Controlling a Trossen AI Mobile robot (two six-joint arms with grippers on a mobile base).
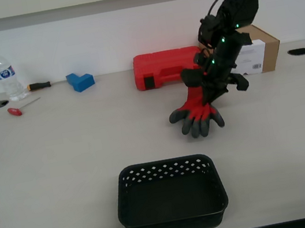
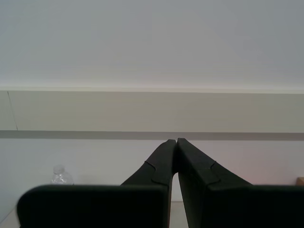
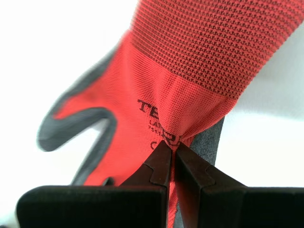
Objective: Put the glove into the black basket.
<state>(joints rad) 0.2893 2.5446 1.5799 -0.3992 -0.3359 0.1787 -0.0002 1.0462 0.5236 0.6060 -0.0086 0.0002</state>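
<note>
The glove (image 1: pixel 198 111) hangs from my first gripper (image 1: pixel 211 88), its grey fingertips touching the table (image 1: pixel 58 147) beyond the black basket (image 1: pixel 174 218). The jaws are pinched tight on red knit fabric near the glove's back. My second gripper (image 2: pixel 176 142) is closed on nothing, facing the wall. A red case (image 1: pixel 162 68) and cardboard box (image 1: pixel 261 43) sit just behind.
</note>
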